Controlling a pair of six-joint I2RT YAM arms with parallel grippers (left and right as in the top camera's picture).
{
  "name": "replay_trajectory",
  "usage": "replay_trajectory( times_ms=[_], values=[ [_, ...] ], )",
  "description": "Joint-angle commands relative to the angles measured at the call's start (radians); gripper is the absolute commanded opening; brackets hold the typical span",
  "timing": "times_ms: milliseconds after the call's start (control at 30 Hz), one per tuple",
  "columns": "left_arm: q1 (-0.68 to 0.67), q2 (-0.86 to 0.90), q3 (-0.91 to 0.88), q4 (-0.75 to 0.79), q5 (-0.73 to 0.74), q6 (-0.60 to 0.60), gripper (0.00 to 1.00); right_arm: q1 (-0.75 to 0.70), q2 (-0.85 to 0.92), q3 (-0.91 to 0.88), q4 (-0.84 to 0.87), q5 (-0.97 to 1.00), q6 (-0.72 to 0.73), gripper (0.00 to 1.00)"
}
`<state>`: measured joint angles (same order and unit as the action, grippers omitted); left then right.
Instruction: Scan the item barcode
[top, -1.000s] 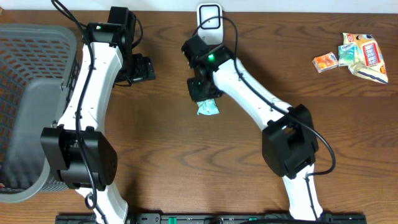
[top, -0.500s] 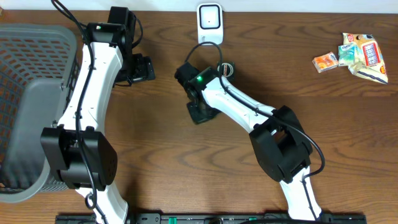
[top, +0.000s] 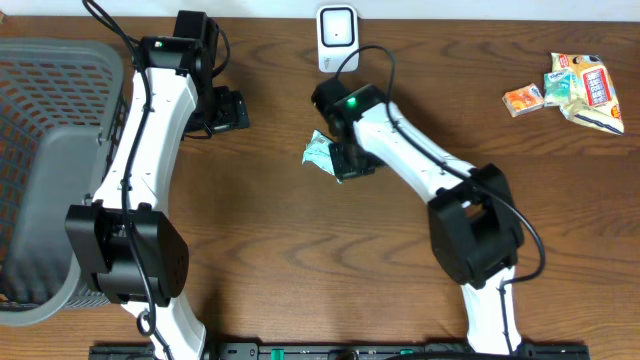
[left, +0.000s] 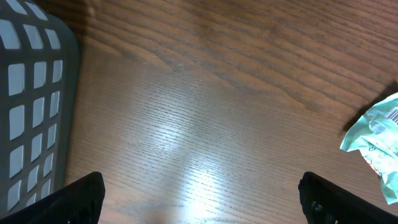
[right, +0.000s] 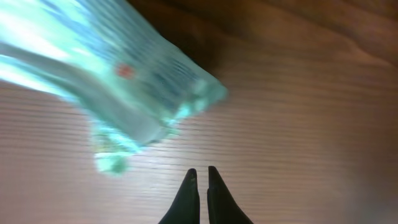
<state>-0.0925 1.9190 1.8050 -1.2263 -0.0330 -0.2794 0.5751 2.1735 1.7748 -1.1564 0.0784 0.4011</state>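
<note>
Right gripper (top: 348, 160) back rightward, packet (top: 320, 152) just beside, basket (top: 55, 65) well apart.

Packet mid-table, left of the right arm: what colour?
The packet is pale mint green with white patches and some dark print. Left wrist view shows it sharpest.

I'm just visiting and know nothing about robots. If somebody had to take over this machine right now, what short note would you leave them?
Left gripper: open, empty, over bare table beside the grey basket.
Right gripper: shut, nothing between its fingertips.
Green packet: just beyond the right fingertips, not gripped, short of the white scanner at the back edge.
Done: no scan evident.
To do: grasp the packet and show its barcode to the scanner.
</note>
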Motion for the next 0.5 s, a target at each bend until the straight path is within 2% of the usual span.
replay_trajectory(
  times_ms=[0, 33, 67, 133, 167, 233, 333, 467],
  values=[
    [0.003, -0.002, -0.01, -0.003, -0.013, 0.016, 0.98, -0.052, -0.061, 0.024, 0.039, -0.235, -0.076, 0.1],
    [0.003, -0.002, -0.01, -0.003, -0.013, 0.016, 0.98, -0.064, -0.061, 0.024, 0.049, -0.272, -0.095, 0.17],
    [0.003, -0.002, -0.01, -0.003, -0.013, 0.016, 0.98, -0.079, -0.06, 0.024, 0.06, -0.287, -0.104, 0.3],
    [0.003, -0.002, -0.01, -0.003, -0.013, 0.016, 0.98, -0.109, -0.058, 0.018, 0.073, -0.288, -0.103, 0.72],
    [0.003, -0.002, -0.01, -0.003, -0.013, 0.016, 0.98, -0.124, -0.058, 0.014, 0.078, -0.299, -0.102, 0.88],
    [0.003, -0.002, -0.01, -0.003, -0.013, 0.016, 0.98, -0.155, -0.058, 0.003, 0.093, -0.367, -0.102, 0.96],
    [0.003, -0.002, -0.01, -0.003, -0.013, 0.016, 0.98, -0.193, -0.057, -0.043, 0.141, -0.547, -0.102, 0.99],
    [0.003, -0.002, -0.01, -0.003, -0.013, 0.016, 0.98, -0.201, -0.057, -0.135, 0.231, -0.637, -0.027, 0.98]
  ],
)
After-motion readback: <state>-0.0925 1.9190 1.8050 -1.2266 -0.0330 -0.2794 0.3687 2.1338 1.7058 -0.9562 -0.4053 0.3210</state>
